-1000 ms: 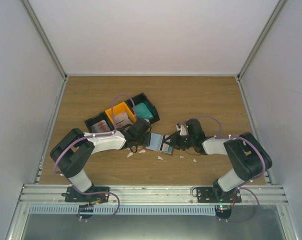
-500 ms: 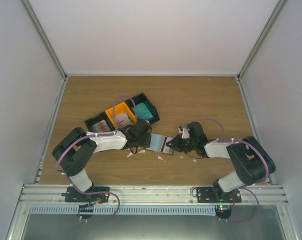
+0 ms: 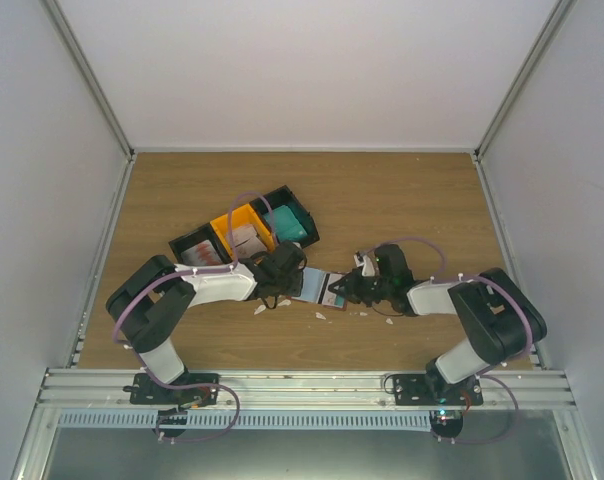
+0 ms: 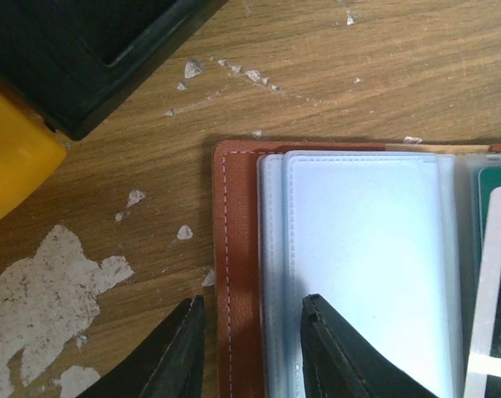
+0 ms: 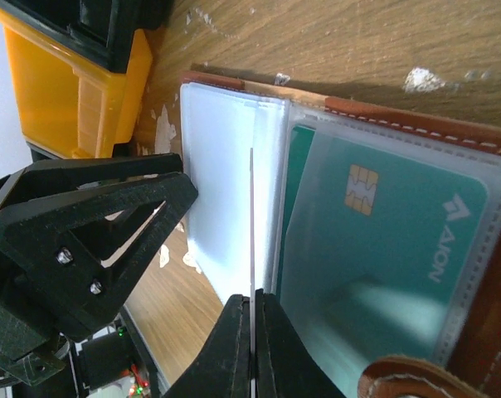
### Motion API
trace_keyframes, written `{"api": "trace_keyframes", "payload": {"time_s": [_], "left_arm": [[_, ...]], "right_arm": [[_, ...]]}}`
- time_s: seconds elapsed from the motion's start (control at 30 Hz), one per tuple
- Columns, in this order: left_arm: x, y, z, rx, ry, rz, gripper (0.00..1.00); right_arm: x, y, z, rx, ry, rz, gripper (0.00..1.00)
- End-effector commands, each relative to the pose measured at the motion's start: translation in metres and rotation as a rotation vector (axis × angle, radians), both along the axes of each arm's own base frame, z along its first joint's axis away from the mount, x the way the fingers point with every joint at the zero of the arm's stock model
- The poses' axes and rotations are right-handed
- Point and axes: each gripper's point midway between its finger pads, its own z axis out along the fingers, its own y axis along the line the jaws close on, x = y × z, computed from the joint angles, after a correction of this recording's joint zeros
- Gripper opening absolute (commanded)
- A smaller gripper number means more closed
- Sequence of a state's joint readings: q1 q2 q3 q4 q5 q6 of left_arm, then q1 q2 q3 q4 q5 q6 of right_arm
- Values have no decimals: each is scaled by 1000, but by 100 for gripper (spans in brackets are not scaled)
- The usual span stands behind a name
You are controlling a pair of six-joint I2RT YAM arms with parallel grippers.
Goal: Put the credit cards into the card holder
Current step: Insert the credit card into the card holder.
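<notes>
Orange bin (image 3: 228,218) between two black bins (image 3: 183,245), white scraps (image 3: 320,315) on wooden table (image 3: 402,195).

Wooden table (image 3: 402,190) bears the open card holder (image 4: 238,249), plastic bins (image 3: 225,225) and scattered white scraps (image 3: 321,315)

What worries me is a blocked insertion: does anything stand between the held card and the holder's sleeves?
Nothing visible does. The white card, pinched edge-on in the right gripper, stands at the clear sleeves of the open card holder, beside a sleeved teal card. The left gripper straddles the holder's outer edge, off the path.
</notes>
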State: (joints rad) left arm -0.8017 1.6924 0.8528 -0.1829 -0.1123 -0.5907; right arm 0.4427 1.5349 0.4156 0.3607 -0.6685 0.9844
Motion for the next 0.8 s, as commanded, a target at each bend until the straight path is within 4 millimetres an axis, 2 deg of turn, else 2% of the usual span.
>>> {"api": "trace_keyframes", "payload": {"time_s": [0.0, 0.27, 0.57, 0.77], "left_arm": [[-9, 13, -18, 74, 37, 21, 32], [-12, 12, -20, 78, 44, 8, 29], [-16, 10, -21, 78, 53, 0, 28], [-18, 12, -23, 91, 57, -1, 28]], "right_arm": [[4, 6, 4, 53, 4, 12, 1], [4, 12, -6, 78, 49, 30, 0], [13, 14, -18, 64, 66, 8, 0], [19, 16, -10, 86, 34, -1, 0]]}}
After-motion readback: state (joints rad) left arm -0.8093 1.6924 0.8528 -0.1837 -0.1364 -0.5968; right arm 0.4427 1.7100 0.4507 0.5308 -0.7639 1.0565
